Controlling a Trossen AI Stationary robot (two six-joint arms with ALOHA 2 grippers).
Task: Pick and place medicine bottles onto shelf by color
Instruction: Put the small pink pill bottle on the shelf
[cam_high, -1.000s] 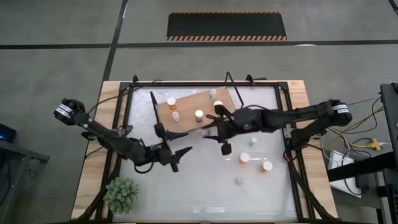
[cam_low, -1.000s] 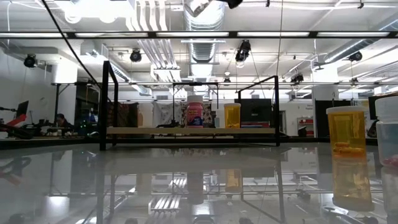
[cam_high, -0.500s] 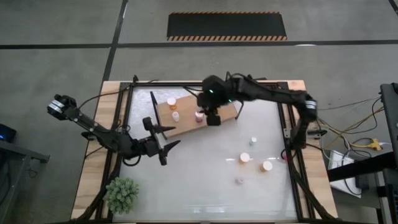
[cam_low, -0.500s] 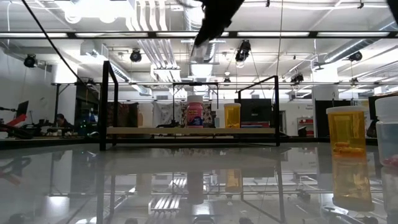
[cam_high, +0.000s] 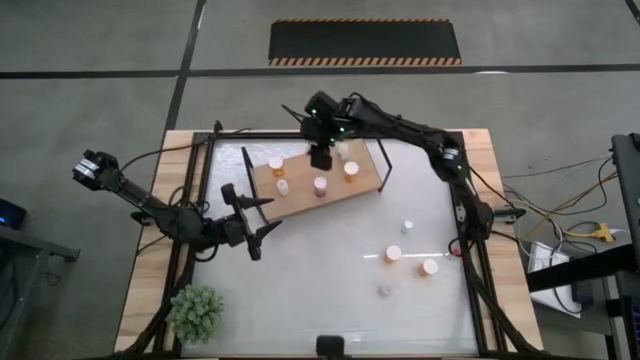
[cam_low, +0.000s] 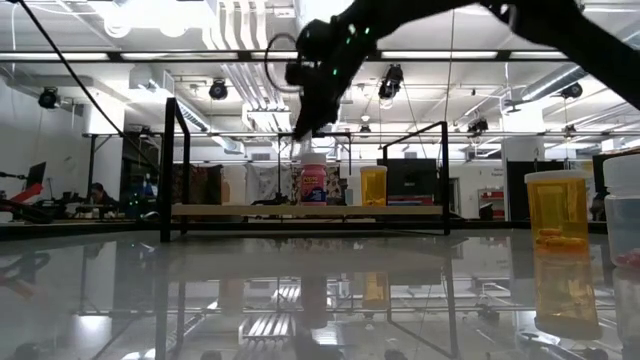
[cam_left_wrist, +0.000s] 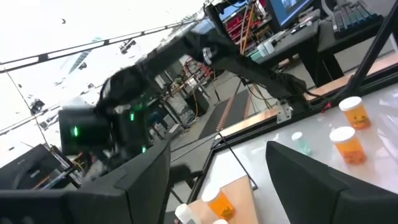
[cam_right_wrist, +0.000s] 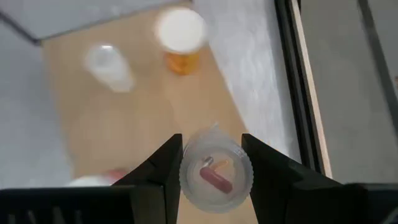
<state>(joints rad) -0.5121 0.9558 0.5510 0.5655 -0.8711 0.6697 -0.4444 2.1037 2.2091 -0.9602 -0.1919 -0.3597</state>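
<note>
right gripper (cam_high: 321, 157): pinching clear bottle (cam_right_wrist: 216, 171) | moved from table middle to far side of shelf (cam_high: 300, 195) | nearly placed | left gripper (cam_high: 255, 217): spread wide

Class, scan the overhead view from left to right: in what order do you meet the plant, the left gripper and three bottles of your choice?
potted plant → left gripper → purplish bottle → orange bottle beside it → rightmost orange bottle

No readable text anywhere. Pink label on bottle (cam_low: 313, 184) on shelf (cam_low: 300, 211) too small to read. Monitor (cam_left_wrist: 298, 9) screen content illegible.
</note>
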